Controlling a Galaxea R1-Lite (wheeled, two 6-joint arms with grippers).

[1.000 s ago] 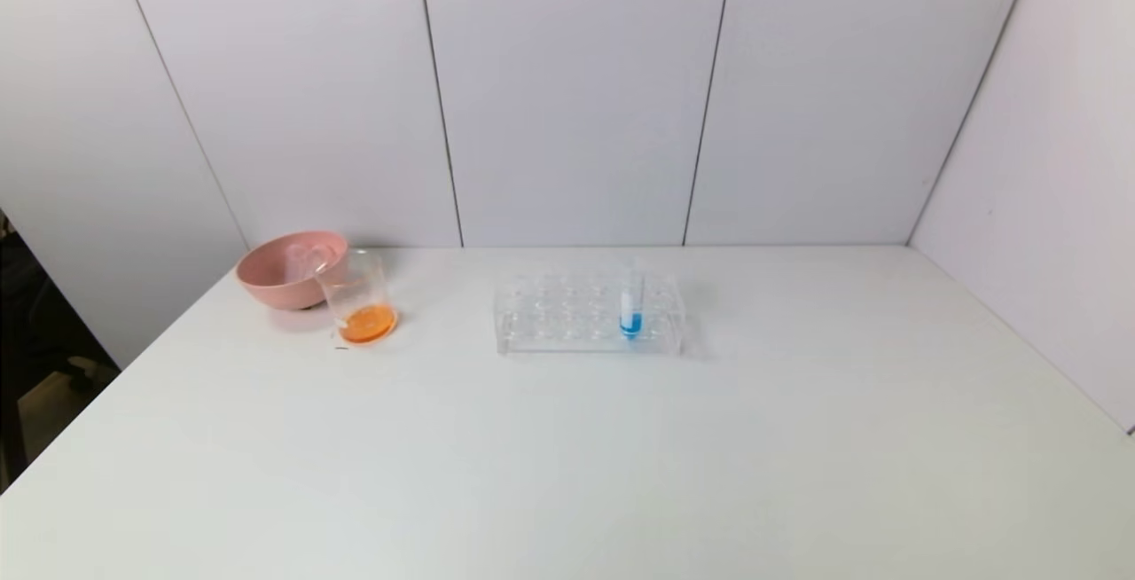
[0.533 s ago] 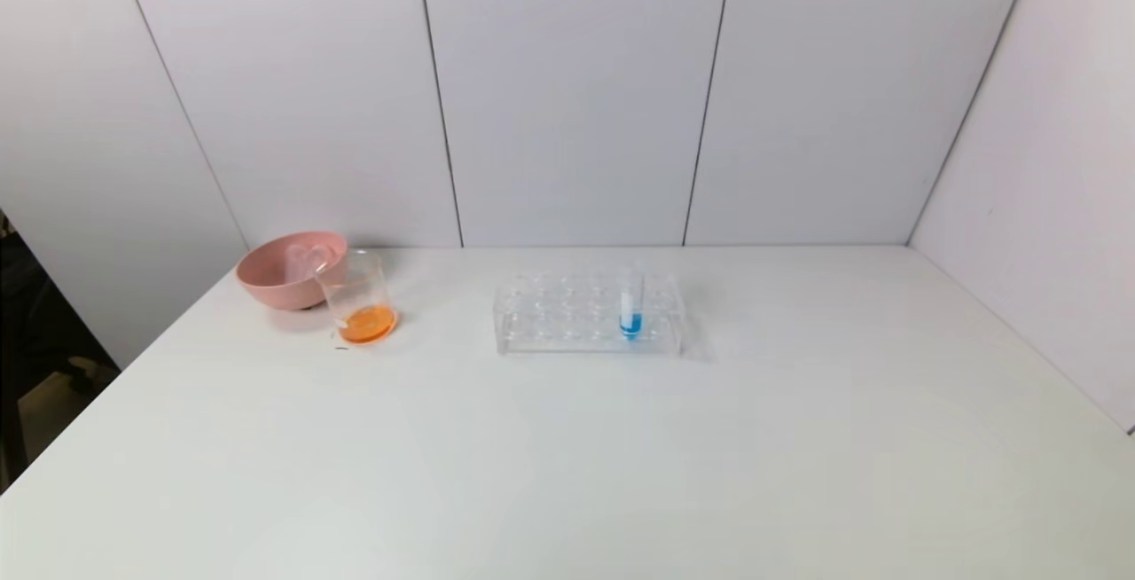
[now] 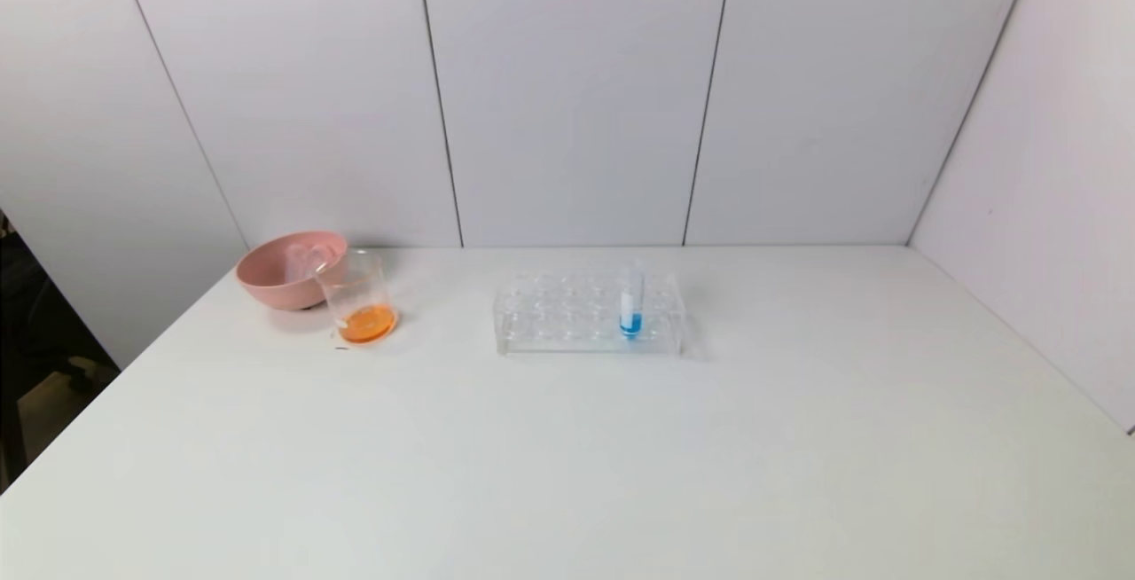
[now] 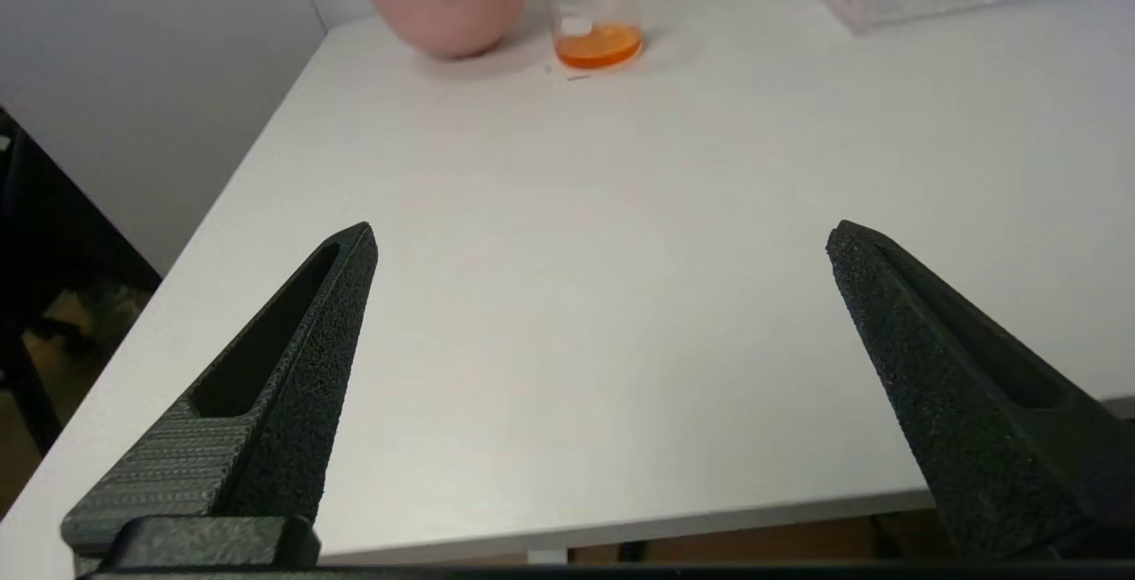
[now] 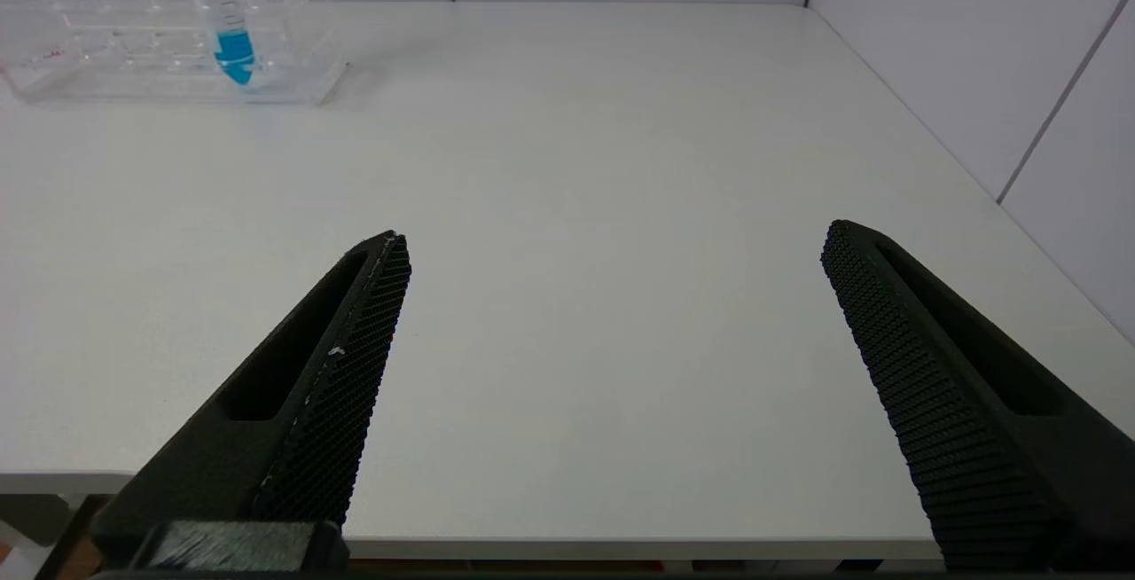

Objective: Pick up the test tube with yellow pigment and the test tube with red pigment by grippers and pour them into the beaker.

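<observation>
The clear beaker [image 3: 359, 301] stands at the table's back left with orange liquid at its bottom; it also shows in the left wrist view [image 4: 596, 12]. No tube with yellow or red liquid shows anywhere. Faint clear shapes lie inside the pink bowl [image 3: 288, 270], too faint to name. My left gripper [image 4: 598, 239] is open and empty over the table's front left edge. My right gripper [image 5: 612, 243] is open and empty over the front right edge. Neither gripper shows in the head view.
A clear tube rack [image 3: 590, 314] stands at the back middle and holds one tube with blue liquid [image 3: 630, 309], also seen in the right wrist view [image 5: 232, 48]. White walls close the back and right. The table's left edge drops off.
</observation>
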